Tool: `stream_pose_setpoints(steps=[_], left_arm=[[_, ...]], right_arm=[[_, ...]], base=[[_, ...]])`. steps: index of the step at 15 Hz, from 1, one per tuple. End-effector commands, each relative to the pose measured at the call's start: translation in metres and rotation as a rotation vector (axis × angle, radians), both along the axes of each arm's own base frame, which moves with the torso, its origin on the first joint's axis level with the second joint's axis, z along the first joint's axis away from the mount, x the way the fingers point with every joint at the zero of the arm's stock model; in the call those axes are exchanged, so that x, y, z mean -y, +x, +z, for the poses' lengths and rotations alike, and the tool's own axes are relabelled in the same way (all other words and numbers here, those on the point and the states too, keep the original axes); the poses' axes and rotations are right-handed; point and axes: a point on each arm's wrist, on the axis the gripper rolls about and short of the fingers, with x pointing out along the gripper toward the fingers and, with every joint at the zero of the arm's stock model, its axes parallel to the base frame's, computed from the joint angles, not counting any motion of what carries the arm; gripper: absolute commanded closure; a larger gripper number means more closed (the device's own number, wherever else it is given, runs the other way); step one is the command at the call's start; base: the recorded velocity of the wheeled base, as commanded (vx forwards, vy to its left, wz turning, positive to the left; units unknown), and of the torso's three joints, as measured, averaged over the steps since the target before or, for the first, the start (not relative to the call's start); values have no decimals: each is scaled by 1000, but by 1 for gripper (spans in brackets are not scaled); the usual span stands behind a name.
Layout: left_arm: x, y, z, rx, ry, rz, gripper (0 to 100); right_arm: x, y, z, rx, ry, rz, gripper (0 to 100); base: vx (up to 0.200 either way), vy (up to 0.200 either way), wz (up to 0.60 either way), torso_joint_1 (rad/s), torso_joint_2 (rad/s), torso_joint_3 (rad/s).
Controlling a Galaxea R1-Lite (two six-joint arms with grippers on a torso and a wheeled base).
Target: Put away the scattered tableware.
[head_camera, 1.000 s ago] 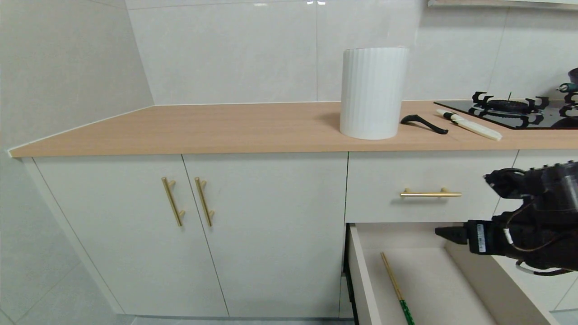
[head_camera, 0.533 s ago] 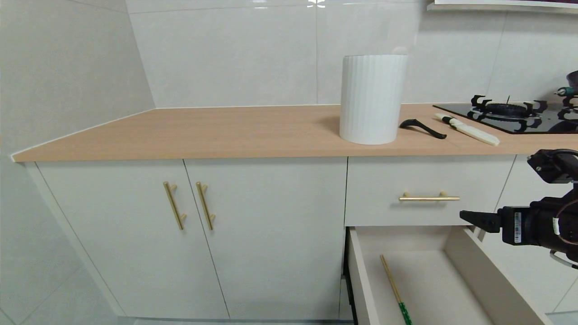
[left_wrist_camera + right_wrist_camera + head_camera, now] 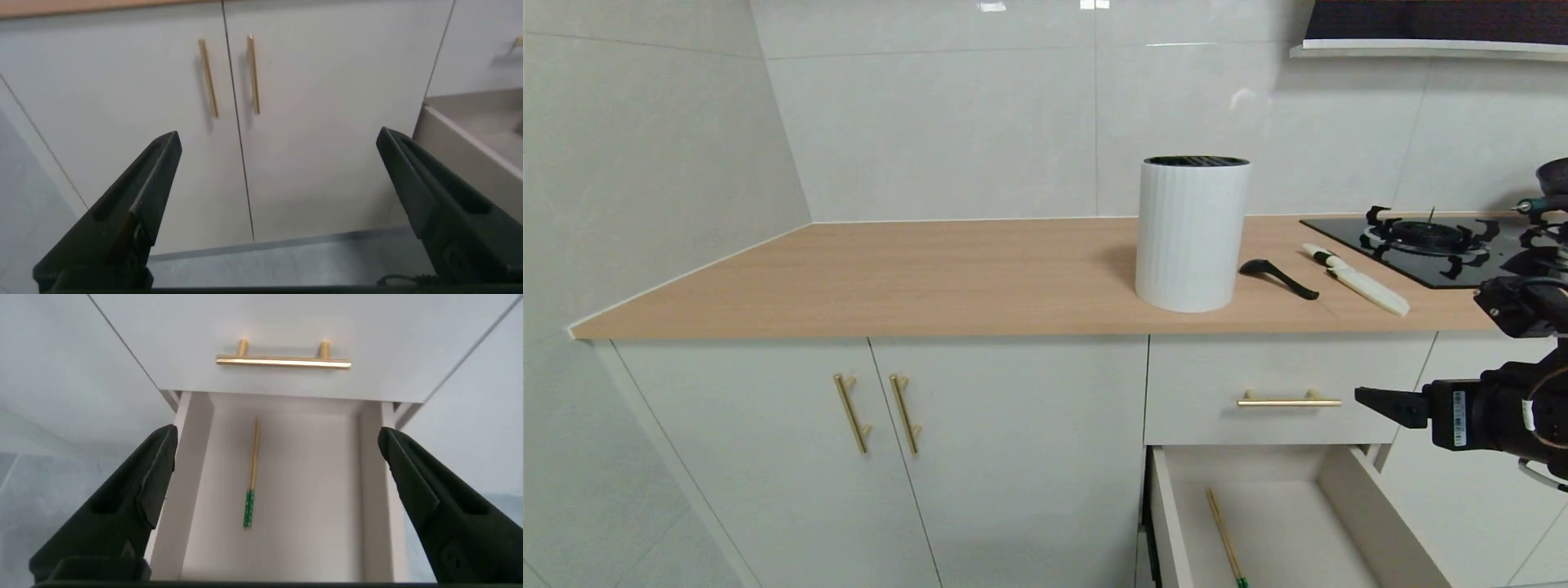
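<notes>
On the wooden counter (image 3: 931, 278) stands a white ribbed holder (image 3: 1191, 237). Beside it lie a black spoon (image 3: 1278, 276) and a white knife with a black band (image 3: 1356, 279). Below, the lower drawer (image 3: 1162, 514) is pulled out, with a pair of green-tipped chopsticks (image 3: 1223, 543) lying in it. My right gripper (image 3: 1418, 347) hangs open and empty at the right, in front of the drawers. In the right wrist view, the right gripper (image 3: 276, 434) faces the drawer (image 3: 192, 482) and the chopsticks (image 3: 252, 474). My left gripper (image 3: 278, 137) is open and empty, facing the cabinet doors.
A black gas hob (image 3: 1429, 245) sits at the counter's far right. The upper drawer is closed, with a gold handle (image 3: 1289, 400). Two cabinet doors with gold handles (image 3: 852, 412) are on the left. White tiled walls stand behind and to the left.
The head camera has risen, so the whole scene sits lower in view. My right gripper has risen a little.
</notes>
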Motion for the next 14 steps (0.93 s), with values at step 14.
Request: stream_pose_setpoints(steps=[14], left_arm=[[0, 0, 0, -1, 0, 0, 0]], right_arm=[[-1, 18, -20, -85, -23, -5, 0]], base=[[0, 0, 0, 180, -418, -243]])
